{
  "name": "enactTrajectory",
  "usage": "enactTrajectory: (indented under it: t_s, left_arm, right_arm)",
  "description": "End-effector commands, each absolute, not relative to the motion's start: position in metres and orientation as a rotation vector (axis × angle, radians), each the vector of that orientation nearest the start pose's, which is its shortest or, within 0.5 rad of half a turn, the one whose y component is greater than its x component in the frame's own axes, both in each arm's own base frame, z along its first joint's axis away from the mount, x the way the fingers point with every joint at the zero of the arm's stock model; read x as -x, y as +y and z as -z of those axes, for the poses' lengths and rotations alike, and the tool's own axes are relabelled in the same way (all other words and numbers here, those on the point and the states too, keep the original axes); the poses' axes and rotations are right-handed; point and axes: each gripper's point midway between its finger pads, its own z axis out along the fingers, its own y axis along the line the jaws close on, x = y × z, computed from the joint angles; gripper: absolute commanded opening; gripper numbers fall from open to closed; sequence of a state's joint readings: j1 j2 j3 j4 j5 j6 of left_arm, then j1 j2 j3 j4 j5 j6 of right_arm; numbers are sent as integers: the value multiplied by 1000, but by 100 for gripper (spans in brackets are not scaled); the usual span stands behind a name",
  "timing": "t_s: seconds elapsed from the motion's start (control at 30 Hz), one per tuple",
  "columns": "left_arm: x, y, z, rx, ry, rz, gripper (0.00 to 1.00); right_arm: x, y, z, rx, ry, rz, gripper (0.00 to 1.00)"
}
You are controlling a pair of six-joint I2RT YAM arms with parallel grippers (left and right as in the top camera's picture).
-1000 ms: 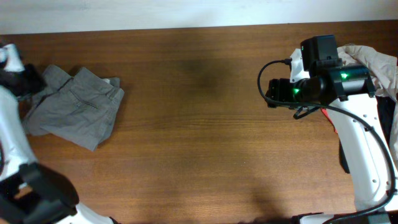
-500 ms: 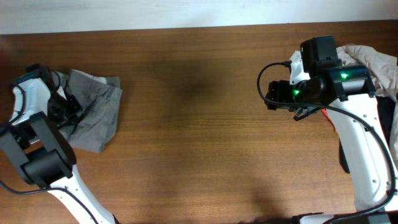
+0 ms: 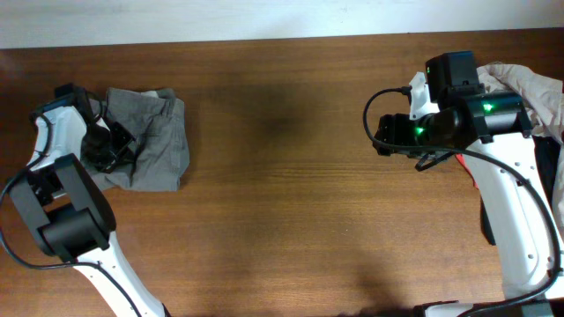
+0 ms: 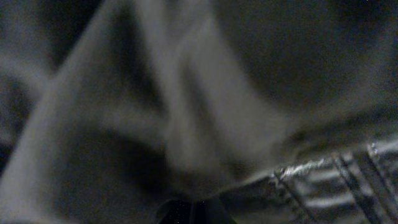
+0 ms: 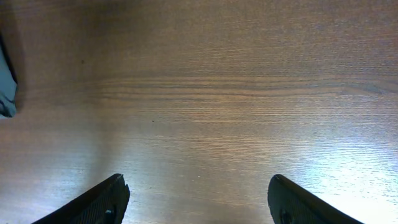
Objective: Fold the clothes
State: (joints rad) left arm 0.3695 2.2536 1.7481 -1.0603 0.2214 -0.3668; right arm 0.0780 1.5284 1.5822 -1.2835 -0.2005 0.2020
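Blurred grey cloth (image 4: 186,112) fills the view, folds close to the lens; a ribbed stitched band (image 4: 336,180) crosses the lower right.

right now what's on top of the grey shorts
The left tool rests on the left side of the grey-olive shorts; nothing else does. Its fingertips are hidden in cloth, so its grip cannot be seen.

wrinkled grey-olive cloth shorts (image 3: 157,145): matt, soft weave, heavily creased. brown wooden table (image 3: 282,194): smooth, fine grain, satin sheen with glare under the right gripper (image 5: 198,182), whose black fingers (image 5: 102,202) look matt plastic.
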Motion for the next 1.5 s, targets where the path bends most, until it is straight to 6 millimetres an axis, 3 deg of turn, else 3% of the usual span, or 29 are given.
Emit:
enactTrajectory:
  t_s: [0.0,0.13,0.3,0.37,0.47,0.53,0.6,0.67,0.7,0.73,0.77,0.87,1.0,1.13,1.23,1.27,1.3,1.47]
  left_arm:
    - [-415,121,-52,935,2894,382,4]
    - [-417,124,-133,655,2803,321,10]
    - [-410,108,-238,328,2604,245,34]
    - [-406,85,-275,120,2503,291,36]
    - [-393,27,-331,-249,2302,412,36]
    - [-384,0,-351,-379,2230,418,36]
    - [-375,-27,-364,-502,2175,414,36]
    - [-362,-68,-374,-687,2107,415,36]
    - [-359,-76,-375,-713,2102,408,42]
    - [-356,-86,-375,-744,2101,389,87]
    - [-353,-94,-374,-770,2106,365,99]
    - [-350,-106,-365,-769,2168,275,99]
    - [-346,-96,-357,-510,2304,134,99]
    - [-328,-100,-374,-479,2260,25,100]
    - [-322,-82,-390,-334,2222,-127,99]
    - [-321,-77,-393,-294,2212,-164,100]
    - [-320,-75,-394,-284,2207,-183,99]
    - [-322,-75,-391,-286,2216,-191,100]
  right_arm:
    - [-326,59,-231,-121,2779,-360,77]
    - [-329,59,-233,-119,2764,-361,77]
    - [-336,60,-242,-110,2718,-364,77]
    - [-338,60,-250,-106,2695,-365,77]
    - [-342,60,-271,-94,2636,-368,77]
    - [-343,60,-286,-85,2591,-370,77]
    - [-343,60,-304,-65,2540,-368,77]
    - [-342,58,-327,-55,2463,-350,79]
    - [-343,57,-333,-34,2437,-338,80]
    - [-343,57,-339,-7,2415,-326,81]
    - [-342,56,-344,19,2397,-317,82]
    - [-338,56,-349,24,2383,-316,83]
    - [-325,55,-350,43,2394,-309,82]
    - [-311,54,-366,112,2341,-281,81]
    - [-305,54,-378,116,2290,-279,83]
    - [-304,54,-381,116,2280,-279,89]
    - [-303,54,-382,116,2275,-278,99]
    - [-305,54,-380,115,2285,-279,99]
